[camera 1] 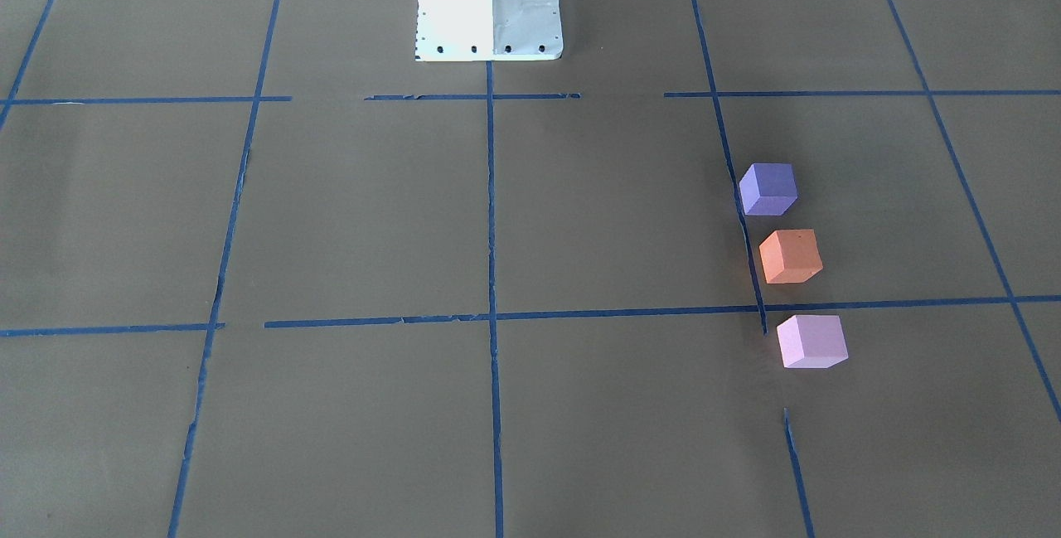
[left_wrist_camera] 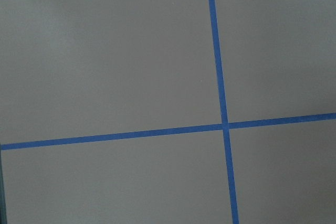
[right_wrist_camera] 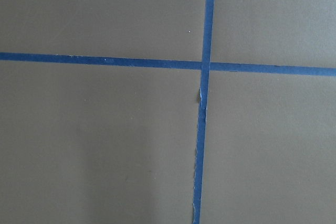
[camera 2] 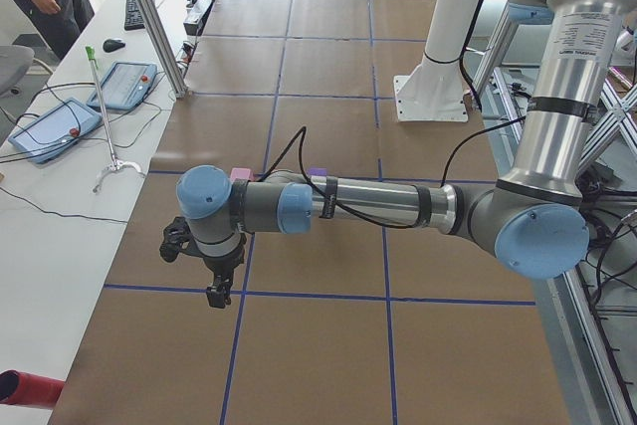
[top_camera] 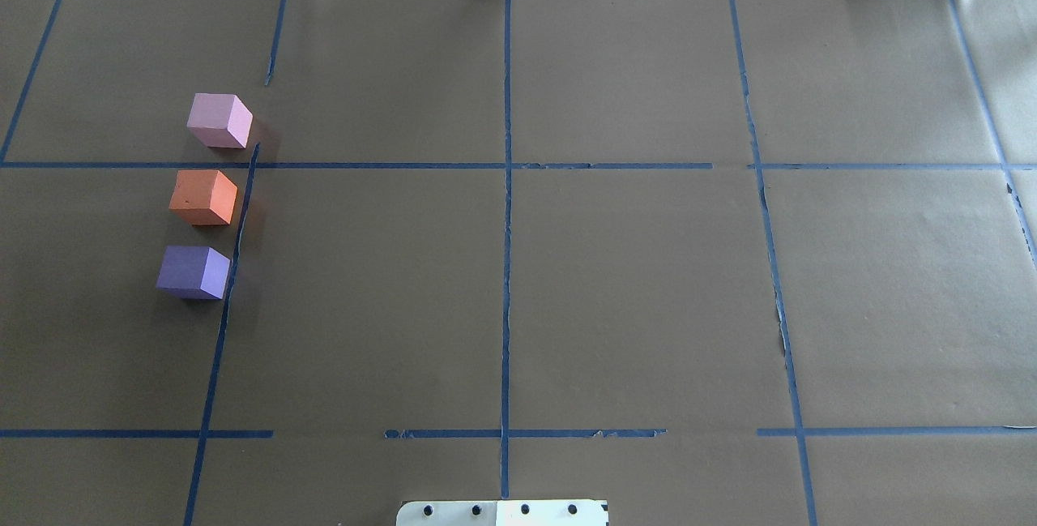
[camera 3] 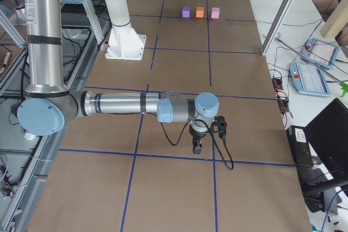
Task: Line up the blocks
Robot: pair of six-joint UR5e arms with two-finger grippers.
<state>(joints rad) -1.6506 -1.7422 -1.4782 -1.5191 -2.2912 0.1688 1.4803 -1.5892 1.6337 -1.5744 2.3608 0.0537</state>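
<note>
At left side of table (top_camera: 616, 291): pink block (top_camera: 219, 121), orange block (top_camera: 203, 197), purple block (top_camera: 194, 271) in a row (small gaps) beside tape line (top_camera: 235, 242) | left gripper (camera 2: 216, 296), right gripper (camera 3: 197, 146) well apart from them, spread or pressed together: can't tell

Two fixed cams look steeply down on the tabletop (top_camera: 632, 291) from opposite long sides, so both catch the three blocks (camera 1: 791, 257) (mirrored, mind you). One cam sits at each end, looking along it from farther back. Both wrist cams stare straight down, close, at tape crosses (left_wrist_camera: 224, 126).
</note>
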